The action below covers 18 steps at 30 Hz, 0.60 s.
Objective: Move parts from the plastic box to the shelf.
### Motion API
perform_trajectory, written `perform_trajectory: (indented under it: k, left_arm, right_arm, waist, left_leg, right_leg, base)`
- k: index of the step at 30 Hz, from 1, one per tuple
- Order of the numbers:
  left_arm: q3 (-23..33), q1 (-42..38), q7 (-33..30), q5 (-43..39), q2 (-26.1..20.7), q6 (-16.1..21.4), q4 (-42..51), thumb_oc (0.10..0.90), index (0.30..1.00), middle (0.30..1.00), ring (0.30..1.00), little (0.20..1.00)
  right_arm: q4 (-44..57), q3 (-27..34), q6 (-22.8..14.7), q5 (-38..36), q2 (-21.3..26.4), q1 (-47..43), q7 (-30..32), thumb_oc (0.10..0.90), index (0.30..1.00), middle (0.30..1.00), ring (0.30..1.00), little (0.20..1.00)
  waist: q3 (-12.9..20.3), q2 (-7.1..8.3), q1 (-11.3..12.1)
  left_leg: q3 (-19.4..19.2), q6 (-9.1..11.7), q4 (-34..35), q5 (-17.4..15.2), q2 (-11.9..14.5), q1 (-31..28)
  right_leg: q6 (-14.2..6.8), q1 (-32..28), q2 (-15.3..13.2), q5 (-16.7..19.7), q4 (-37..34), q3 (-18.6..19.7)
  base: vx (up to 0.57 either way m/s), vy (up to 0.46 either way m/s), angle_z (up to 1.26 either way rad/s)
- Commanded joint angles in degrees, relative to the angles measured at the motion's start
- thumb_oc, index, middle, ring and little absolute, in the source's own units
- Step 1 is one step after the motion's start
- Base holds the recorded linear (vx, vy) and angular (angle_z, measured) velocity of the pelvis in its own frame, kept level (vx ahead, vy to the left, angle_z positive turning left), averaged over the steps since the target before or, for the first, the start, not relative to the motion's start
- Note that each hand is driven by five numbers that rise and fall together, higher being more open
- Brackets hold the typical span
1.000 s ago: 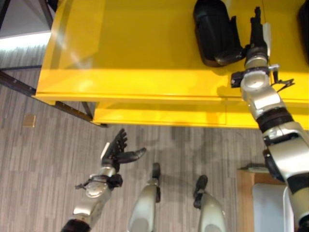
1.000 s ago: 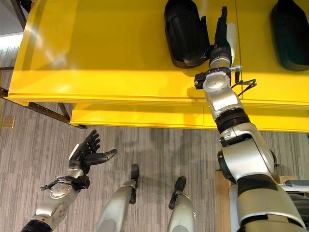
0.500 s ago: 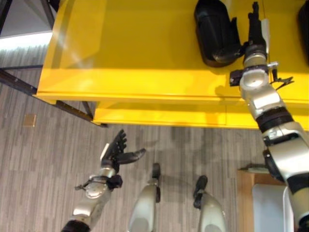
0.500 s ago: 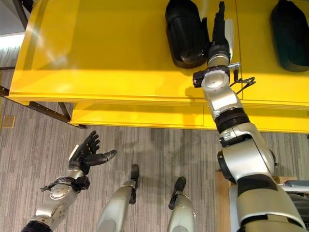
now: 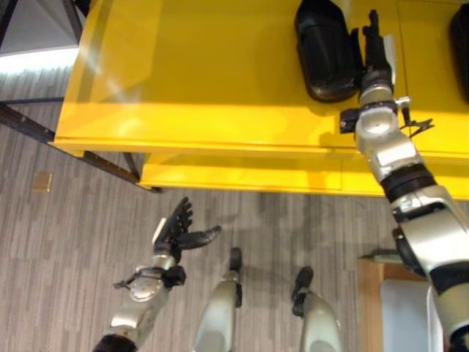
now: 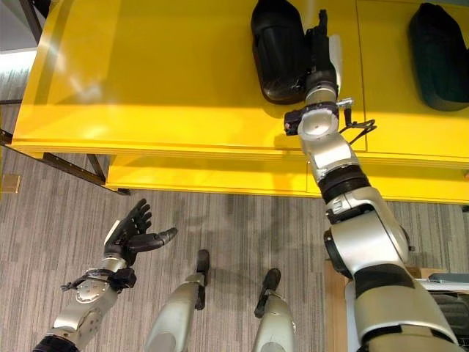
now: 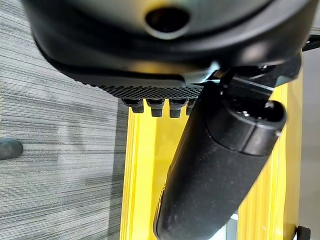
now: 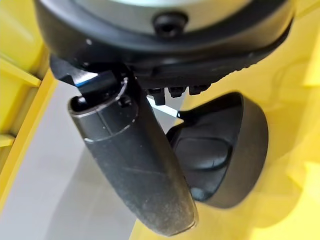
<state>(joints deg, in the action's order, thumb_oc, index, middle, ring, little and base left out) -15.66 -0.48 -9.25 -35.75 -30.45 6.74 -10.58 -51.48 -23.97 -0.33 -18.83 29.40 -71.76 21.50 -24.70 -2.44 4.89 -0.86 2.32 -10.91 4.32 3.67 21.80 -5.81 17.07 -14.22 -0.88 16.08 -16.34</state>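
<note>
A black moulded part (image 5: 326, 48) lies on the yellow shelf (image 5: 205, 73) near its back right. My right hand (image 5: 374, 51) reaches over the shelf's front edge and lies along the part's right side, fingers straight and touching it. In the right wrist view the part (image 8: 220, 150) shows past the thumb (image 8: 135, 170), with nothing held. A second black part (image 6: 438, 55) lies further right on the shelf. My left hand (image 5: 176, 231) hangs low over the floor, open and holding nothing.
A lower yellow ledge (image 5: 242, 176) juts out under the shelf top. Dark metal frame legs (image 5: 44, 132) run under the shelf's left end. A wooden stand (image 5: 374, 293) with a pale box (image 5: 407, 315) sits at the lower right.
My right hand has slid left, closing against the part's right side. The left hand has not moved.
</note>
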Motion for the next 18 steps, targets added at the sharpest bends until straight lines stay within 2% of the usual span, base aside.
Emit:
perform_trajectory:
  k: [1, 9, 18]
  left_arm:
    - [0.4, 0.7, 0.5, -0.9, -2.0, 4.6, 4.4, 0.9, 1.0, 1.0, 1.0, 1.0]
    - [0.1, 0.8, 0.6, -1.6, -1.8, 4.2, 4.5, 0.9, 1.0, 1.0, 1.0, 1.0]
    - [0.0, 0.8, 0.5, -1.8, -1.4, 4.2, 4.0, 0.9, 1.0, 1.0, 1.0, 1.0]
  right_arm:
    - [3.0, 0.2, -7.1, -3.0, 2.1, -1.8, 0.5, 0.9, 1.0, 1.0, 1.0, 1.0]
    - [3.6, 3.0, -9.0, -10.7, 0.7, 0.7, -0.6, 0.9, 1.0, 1.0, 1.0, 1.0]
    - [4.7, 4.4, -9.8, -13.1, 0.7, 2.0, -0.5, 0.9, 1.0, 1.0, 1.0, 1.0]
  waist:
    - [4.6, 2.23, 1.1]
    - [4.4, 2.04, 1.1]
    - [4.4, 1.96, 1.0]
  left_leg:
    - [0.7, 2.1, 0.6, -4.1, 3.8, -5.7]
    - [0.6, 2.1, 0.5, -4.2, 3.7, -5.6]
    - [0.6, 2.0, 0.5, -4.2, 3.7, -5.7]
  right_leg:
    - [-1.9, 3.6, -2.8, -0.1, 7.0, 3.3]
    - [-1.9, 3.7, -2.9, -0.3, 7.3, 3.5]
    - [-1.9, 3.8, -2.9, -0.2, 7.4, 3.6]
  base:
    - [0.0, 0.0, 0.0]
    - [0.0, 0.0, 0.0]
    - [0.0, 0.0, 0.0]
